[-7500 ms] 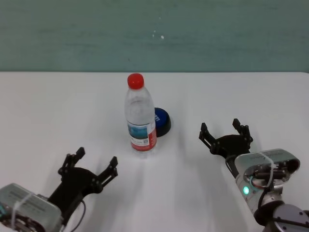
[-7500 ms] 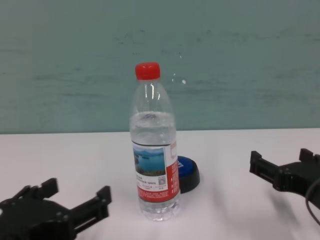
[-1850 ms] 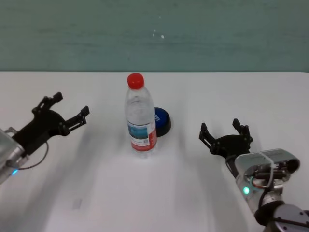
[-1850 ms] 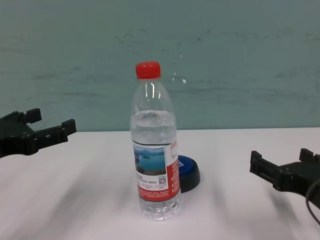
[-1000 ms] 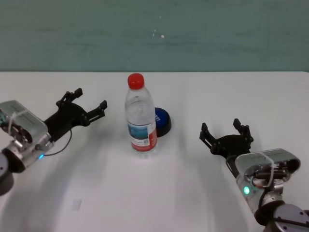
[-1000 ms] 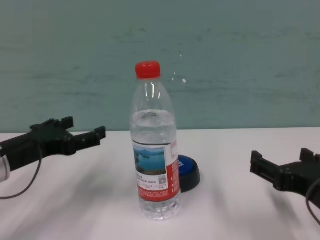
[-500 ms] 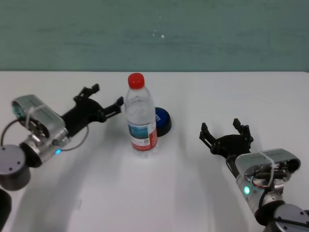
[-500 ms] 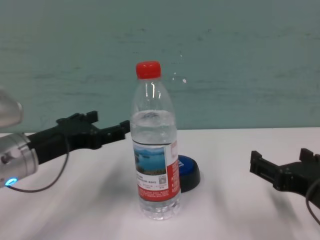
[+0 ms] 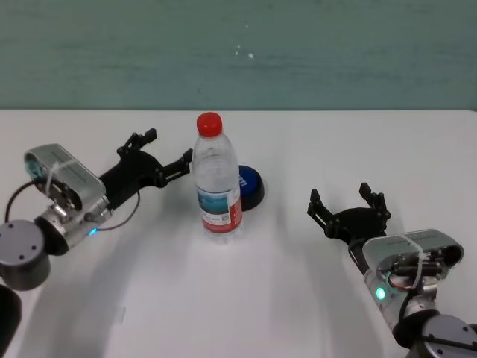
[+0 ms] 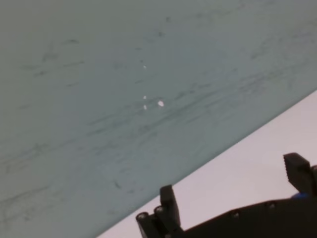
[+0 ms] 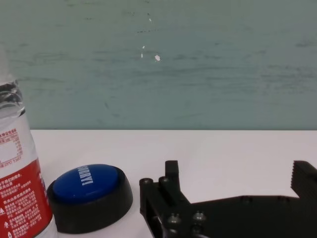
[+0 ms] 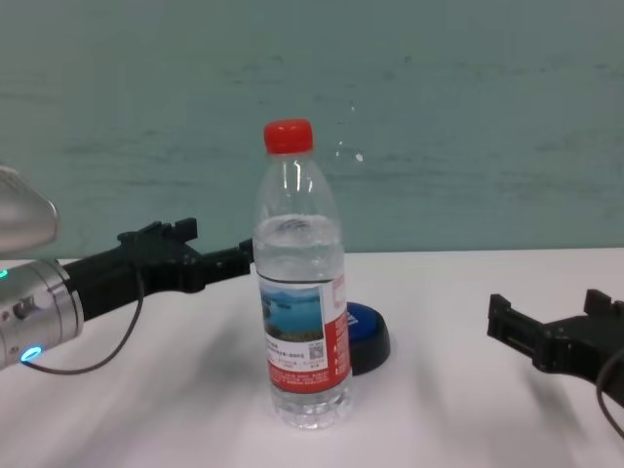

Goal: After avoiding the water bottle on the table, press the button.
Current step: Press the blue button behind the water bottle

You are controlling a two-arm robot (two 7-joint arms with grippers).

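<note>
Swinging in from the near left, the left claw (image 9: 162,157), fingers apart, now hangs just beside the upright water bottle (image 9: 217,177), so the button (image 9: 250,186) behind it on the tabletop (image 9: 246,291) remains unpressed; right claw (image 9: 349,203) idles, spread.

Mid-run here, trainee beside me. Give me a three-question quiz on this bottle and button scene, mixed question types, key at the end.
1. True or false: the left tool is open.
2. Seen from the robot, the button sits where relative to the water bottle? A in front, nearer the robot; B behind and to its right; C far left.
3. Fill in: the right tool is low over the table to the bottle's ____.

Key: 1 true. 2 B. 3 right.
</note>
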